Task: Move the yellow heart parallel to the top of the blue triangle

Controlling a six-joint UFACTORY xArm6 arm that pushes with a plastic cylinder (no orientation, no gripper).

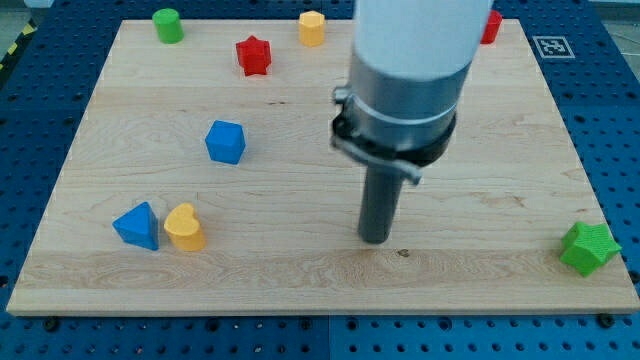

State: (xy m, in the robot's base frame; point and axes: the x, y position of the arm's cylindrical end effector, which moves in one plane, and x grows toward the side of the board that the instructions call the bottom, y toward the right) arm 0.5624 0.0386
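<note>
The arm's white body [415, 40] is cut off by the frame's top edge, so its upper part cannot be seen; it hides a stretch of the tabletop [300, 270] at upper centre; a red block [491, 26] at the upper right shows only as a sliver beside the arm, its shape impossible to tell; a black-and-white marker [549, 46] at the tabletop's upper right corner is too small to read; a yellow-and-black strip [14, 48] at the upper left is cut by the frame's edge.
</note>
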